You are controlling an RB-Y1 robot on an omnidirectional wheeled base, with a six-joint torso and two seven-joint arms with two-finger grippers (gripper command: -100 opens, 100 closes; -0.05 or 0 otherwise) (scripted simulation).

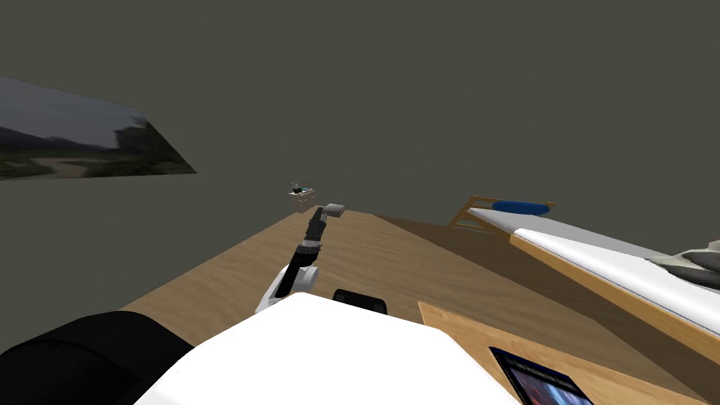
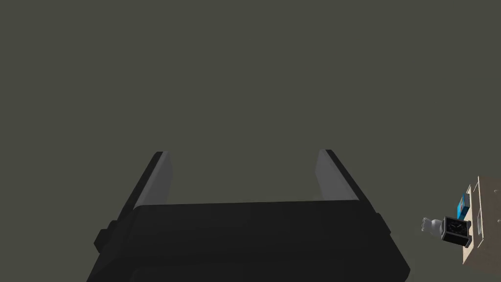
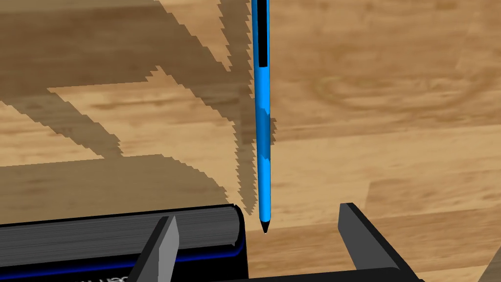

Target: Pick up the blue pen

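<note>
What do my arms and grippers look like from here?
The left arm is white at its base, then dark joints and grey segments. The left gripper has two thin, flat, light grey fingers with dark edges on a black box. The right gripper matches: grey blade fingers, dark body.

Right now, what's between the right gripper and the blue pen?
Nothing. Right wrist view: blue pen tip points into the open right gripper, only bare wooden surface between.

Head and left-wrist cameras distant from shared nightstand point(image 1: 304, 200) point(image 2: 482, 220); right-wrist close above wood point(image 3: 391, 122).
</note>
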